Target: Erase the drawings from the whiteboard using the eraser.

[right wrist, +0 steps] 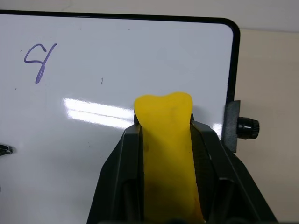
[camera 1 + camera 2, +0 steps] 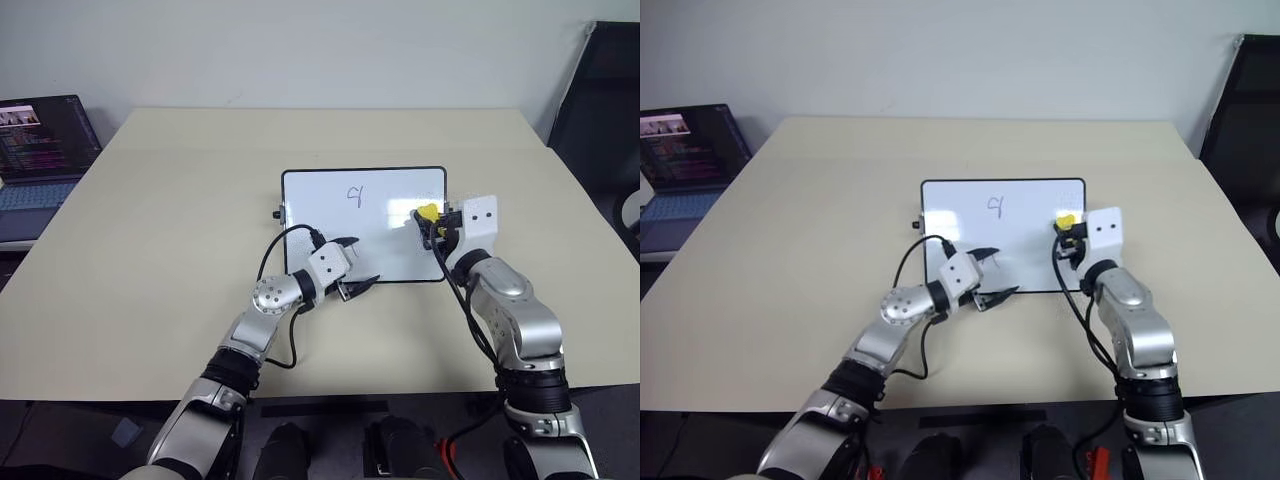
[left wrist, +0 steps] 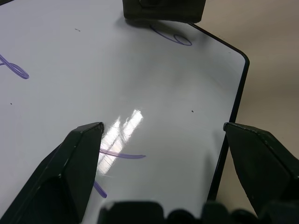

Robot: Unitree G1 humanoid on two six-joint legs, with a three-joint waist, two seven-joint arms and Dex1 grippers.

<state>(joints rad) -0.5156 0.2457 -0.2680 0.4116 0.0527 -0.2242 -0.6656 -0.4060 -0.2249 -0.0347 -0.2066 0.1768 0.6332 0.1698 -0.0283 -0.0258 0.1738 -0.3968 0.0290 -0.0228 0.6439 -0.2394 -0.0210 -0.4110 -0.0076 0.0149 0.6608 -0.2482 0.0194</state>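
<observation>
Fingers of your right hand (image 1: 166, 140) were clamped tight on the eraser (image 1: 167, 154), whose yellow tip stuck out past them. That tip sat over the whiteboard (image 2: 330, 215) near its right edge, about midway along it, just beside the small black knob (image 1: 246, 126) on that short side; you could not tell from the pictures whether the eraser actually touched the surface.

Your left hand (image 2: 352, 270) stood wide open with nothing in it, its two black fingers (image 3: 77, 158) spread over the board's near edge toward the left half, one finger above the white surface and the other past the black frame over the desk (image 2: 170, 230).

Of the drawings, a "9"-like mark (image 2: 354, 194) lay in the board's far middle, well to the left of the eraser. The left wrist view showed more purple strokes (image 3: 119, 155) just beside the left finger, and a loop (image 3: 176, 38) further along near the frame.

The board lay flat near the desk's middle. A laptop (image 2: 40, 150) stood open beyond the desk's left edge, well apart from both hands.
</observation>
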